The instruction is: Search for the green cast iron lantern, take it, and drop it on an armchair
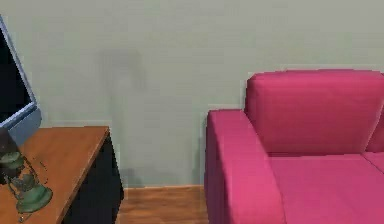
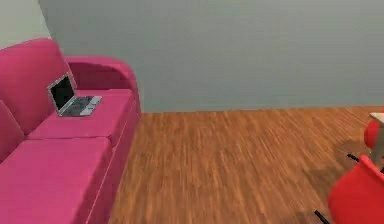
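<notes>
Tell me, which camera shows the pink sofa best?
The arm side view: the pink sofa shows its back, two seat cushions and an armrest. The forward view shows one armrest and part of its back.

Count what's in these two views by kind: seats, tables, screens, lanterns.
Seats: 3, pink sofa, two red seats cut by the edge
Tables: 2, wooden desk, pale table cut by the edge
Screens: 2, monitor, laptop
Lanterns: 1, green lantern
Total: 8
</notes>
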You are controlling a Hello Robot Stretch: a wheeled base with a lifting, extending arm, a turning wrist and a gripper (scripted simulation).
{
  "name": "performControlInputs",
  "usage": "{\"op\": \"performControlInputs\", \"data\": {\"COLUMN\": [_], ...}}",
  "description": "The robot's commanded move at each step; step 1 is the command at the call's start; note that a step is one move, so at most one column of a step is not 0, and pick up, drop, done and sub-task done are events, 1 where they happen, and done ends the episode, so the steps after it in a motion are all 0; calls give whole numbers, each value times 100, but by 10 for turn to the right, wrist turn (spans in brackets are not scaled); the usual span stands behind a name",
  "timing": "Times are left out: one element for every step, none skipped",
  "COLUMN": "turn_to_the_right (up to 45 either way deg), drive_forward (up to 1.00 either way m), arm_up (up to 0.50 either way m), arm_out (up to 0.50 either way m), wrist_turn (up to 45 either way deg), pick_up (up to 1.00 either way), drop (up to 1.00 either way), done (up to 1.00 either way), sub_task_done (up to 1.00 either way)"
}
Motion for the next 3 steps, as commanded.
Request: {"op": "performControlInputs", "data": {"turn_to_the_right": [-450,-450,-390], "drive_forward": [0,0,0], "arm_up": [0,0,0], "arm_out": [0,0,0], "wrist_turn": [0,0,0], "pick_up": [0,0,0], "drop": [0,0,0], "done": [0,0,0], "sub_task_done": [0,0,0]}}
